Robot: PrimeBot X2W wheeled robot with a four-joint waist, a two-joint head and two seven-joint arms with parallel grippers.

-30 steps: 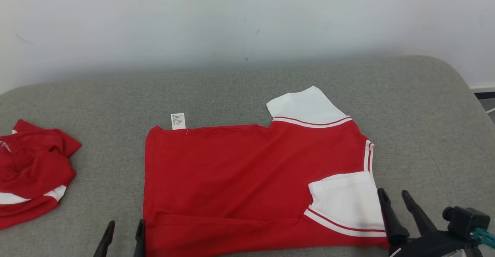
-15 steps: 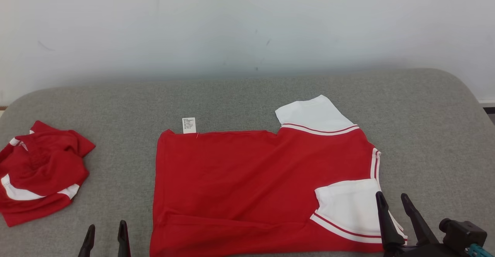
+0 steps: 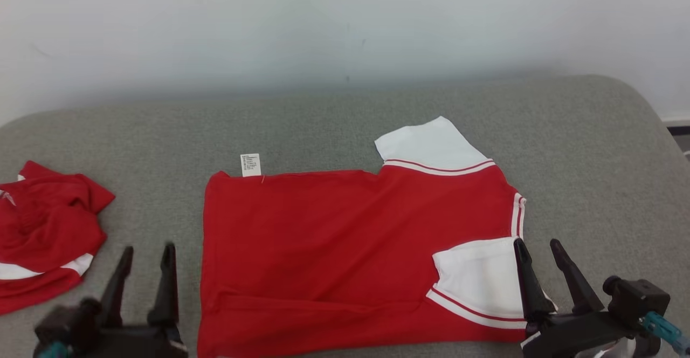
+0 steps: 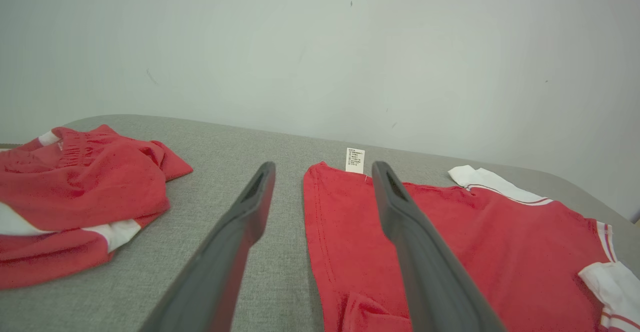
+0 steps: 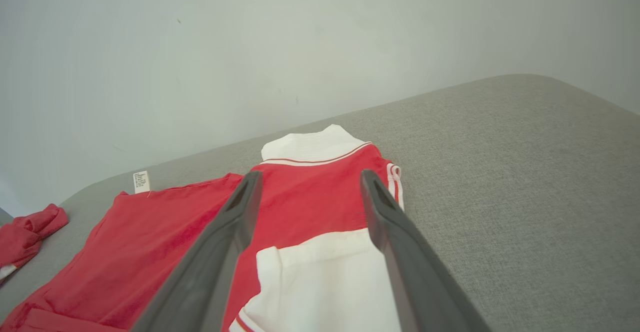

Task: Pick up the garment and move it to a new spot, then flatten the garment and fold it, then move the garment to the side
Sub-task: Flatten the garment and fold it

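Observation:
The garment (image 3: 334, 239) is a red shirt with white sleeves, lying flat on the grey padded table (image 3: 593, 158) with a white label (image 3: 250, 165) at its far left corner. My left gripper (image 3: 148, 249) stands open just left of the shirt's near left edge, holding nothing. In the left wrist view the gripper (image 4: 324, 167) points along the garment's (image 4: 475, 242) left hem. My right gripper (image 3: 537, 243) is open by the near white sleeve (image 3: 480, 277), its left finger over the sleeve's edge. In the right wrist view the gripper (image 5: 311, 174) hovers above the garment (image 5: 165, 232).
A second red and white garment (image 3: 43, 234) lies crumpled at the table's left edge, also seen as a heap (image 4: 80, 187) in the left wrist view. A pale wall (image 3: 345, 23) runs behind the table. Bare grey surface lies right of and behind the shirt.
The head camera has shifted slightly. Both grippers have come forward up the view, the left one much farther and a little leftward. Both stay open. The garment lies as before.

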